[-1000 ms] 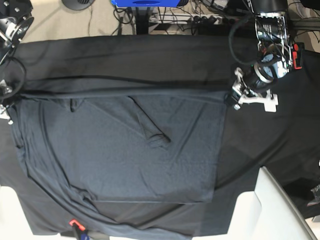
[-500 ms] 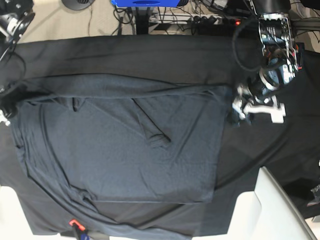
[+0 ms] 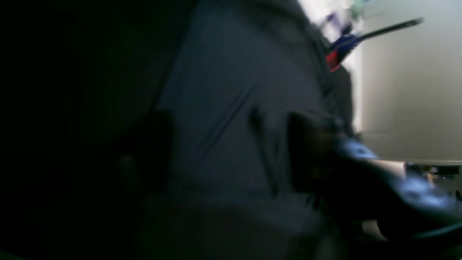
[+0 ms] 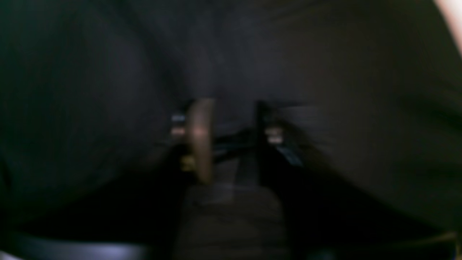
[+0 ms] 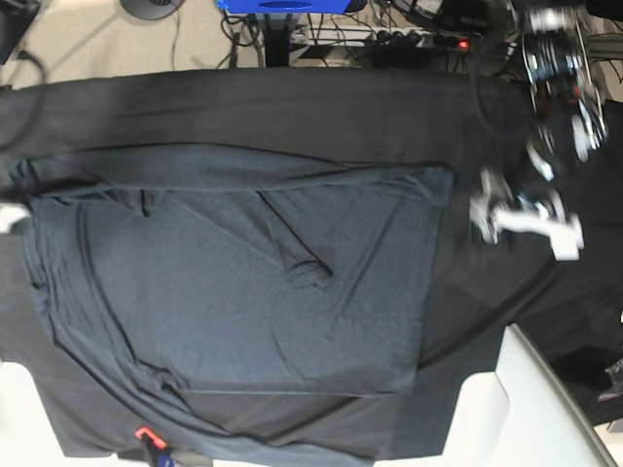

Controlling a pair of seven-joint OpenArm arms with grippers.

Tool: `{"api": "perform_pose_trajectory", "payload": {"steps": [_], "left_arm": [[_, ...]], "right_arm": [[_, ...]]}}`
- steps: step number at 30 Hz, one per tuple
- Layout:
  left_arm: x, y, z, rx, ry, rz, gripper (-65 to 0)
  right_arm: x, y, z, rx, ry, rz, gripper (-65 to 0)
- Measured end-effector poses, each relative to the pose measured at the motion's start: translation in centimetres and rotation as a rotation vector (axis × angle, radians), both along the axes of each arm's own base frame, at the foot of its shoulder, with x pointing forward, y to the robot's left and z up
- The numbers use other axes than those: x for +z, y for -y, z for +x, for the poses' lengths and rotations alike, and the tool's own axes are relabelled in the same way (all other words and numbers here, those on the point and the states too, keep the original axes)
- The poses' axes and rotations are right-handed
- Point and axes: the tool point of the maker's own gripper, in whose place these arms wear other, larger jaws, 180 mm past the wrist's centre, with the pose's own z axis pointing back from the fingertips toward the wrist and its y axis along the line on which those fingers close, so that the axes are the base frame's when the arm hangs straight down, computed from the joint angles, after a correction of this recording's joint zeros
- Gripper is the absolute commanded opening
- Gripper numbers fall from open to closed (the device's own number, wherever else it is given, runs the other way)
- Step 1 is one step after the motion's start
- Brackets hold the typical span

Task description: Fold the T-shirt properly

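Covering the table, black cloth [image 5: 292, 107] carries the T-shirt [image 5: 234, 282]; right gripper's opening: partway; left gripper's opening: cannot tell.

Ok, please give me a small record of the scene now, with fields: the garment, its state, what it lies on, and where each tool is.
garment: T-shirt, dark charcoal grey, plain
state: spread flat, a sleeve folded inward over the middle, far edge loosely wrinkled
surface: black table cloth
left tool: on the base view's right, beside the shirt's edge, apart from it; image blurred
right tool: seen only in its wrist view, blurred, dark cloth beneath; partway open
other: red clip at the near edge
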Motion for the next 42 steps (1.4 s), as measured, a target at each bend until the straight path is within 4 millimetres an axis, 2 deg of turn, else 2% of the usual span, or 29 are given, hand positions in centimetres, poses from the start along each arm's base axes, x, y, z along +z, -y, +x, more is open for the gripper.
{"api": "perform_pose_trajectory", "payload": {"steps": [1, 3, 7, 9, 12, 17, 25, 29, 37, 42], "left_arm": [[-0.7, 0.3, -0.8, -0.004, -0.024, -0.011, -65.0], [-1.7, 0.2, -2.1, -0.010, -0.062, 0.008, -65.0], [-2.7, -2.1, -3.7, 0.030, -0.082, 0.156, -65.0], [-3.6, -2.6, -5.1, 0.035, -0.115, 0.187, -65.0], [-4.0, -3.3, -6.0, 0.058, -0.119, 0.222, -65.0], [-4.0, -3.7, -6.1, 0.072, -0.110, 0.235, -65.0], [-3.9, -3.5, -5.9, 0.072, -0.105, 0.232, -65.0], [-3.9, -3.5, -6.0, 0.072, -0.106, 0.232, -65.0], [-3.9, -3.5, -6.0, 0.072, -0.106, 0.231, -65.0], [-4.0, -3.5, -6.0, 0.072, -0.107, 0.231, -65.0]], "right_arm": [[-0.1, -1.2, 0.4, 0.040, 0.002, 0.010, -65.0], [-0.1, -2.0, 1.1, 0.079, 0.000, 0.005, -63.0], [-1.9, -1.6, 2.1, 0.059, -0.054, 0.026, -64.8], [-3.6, -0.8, 1.9, 0.013, -0.112, 0.043, -64.8], [-5.6, 1.0, 1.1, -0.014, -0.216, -0.021, -64.8], [-5.9, 1.8, 1.9, -0.027, -0.205, -0.055, -64.8], [-8.5, 2.2, 0.5, -0.068, -0.263, -0.019, -64.8], [-8.7, 2.4, 0.8, -0.078, -0.251, -0.017, -64.8], [-8.0, 4.5, 0.5, -0.093, -0.250, -0.050, -64.8], [-7.8, 4.9, 0.4, -0.105, -0.252, -0.058, -64.8]]}}
